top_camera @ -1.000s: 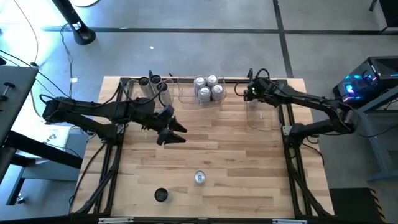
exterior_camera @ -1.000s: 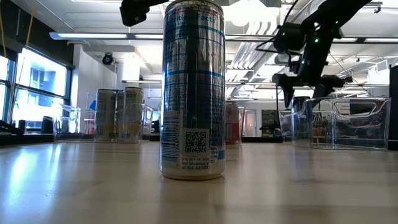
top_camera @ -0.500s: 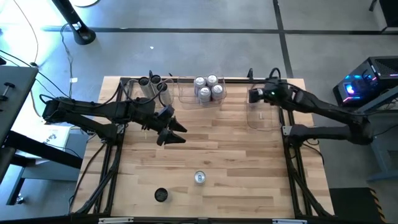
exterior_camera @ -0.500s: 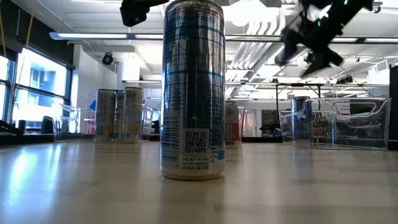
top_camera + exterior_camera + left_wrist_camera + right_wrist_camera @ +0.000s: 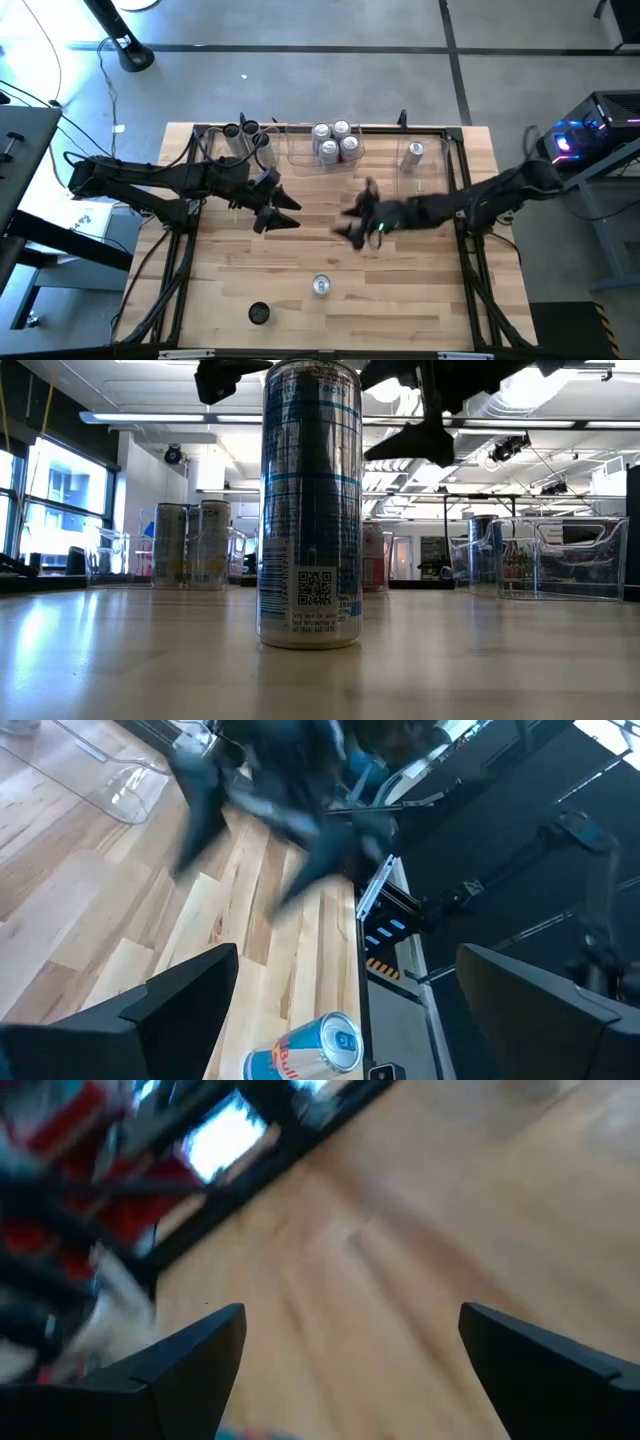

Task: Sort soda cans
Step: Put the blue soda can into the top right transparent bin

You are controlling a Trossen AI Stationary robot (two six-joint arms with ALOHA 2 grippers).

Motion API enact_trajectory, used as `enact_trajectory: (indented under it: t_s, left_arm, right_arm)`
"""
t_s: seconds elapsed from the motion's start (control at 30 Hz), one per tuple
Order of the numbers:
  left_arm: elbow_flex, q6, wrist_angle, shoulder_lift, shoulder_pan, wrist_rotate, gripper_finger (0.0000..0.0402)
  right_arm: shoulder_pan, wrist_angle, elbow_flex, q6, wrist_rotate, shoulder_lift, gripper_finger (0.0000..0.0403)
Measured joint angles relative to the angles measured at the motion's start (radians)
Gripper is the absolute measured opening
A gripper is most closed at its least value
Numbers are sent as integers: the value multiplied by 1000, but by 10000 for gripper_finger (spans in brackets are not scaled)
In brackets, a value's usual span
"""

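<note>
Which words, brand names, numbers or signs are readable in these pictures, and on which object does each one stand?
Little text can be read with certainty.
Silver and blue soda can, low view: a QR code and small print below it, too small to read.
Same can, left wrist view: red lettering on its side, partly cut off, but 'Bull' is legible.
Cans in the far bins: too small to read.

Glossy metal can [image 5: 310, 505] on a smooth, pale wood table [image 5: 400, 290]; beyond the can, clear glossy plastic bins [image 5: 560, 558].
</note>
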Motion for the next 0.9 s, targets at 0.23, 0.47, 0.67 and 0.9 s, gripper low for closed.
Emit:
enact_trajectory:
  t_s: [0.23, 0.47, 0.67, 0.9]
  left_arm:
    - [0, -35, -31, 0, 1, -25, 369]
    - [0, -81, -111, 0, 1, -22, 369]
    - [0, -82, -120, 0, -2, 33, 369]
    - [0, -76, -138, 0, -4, 39, 369]
  right_arm:
    - [154, -6, 175, -111, -50, 230, 362]
    - [180, -4, 306, -205, -118, 359, 362]
    - [193, -26, 310, -216, -166, 418, 362]
    - [241, -38, 313, -285, -133, 428, 362]
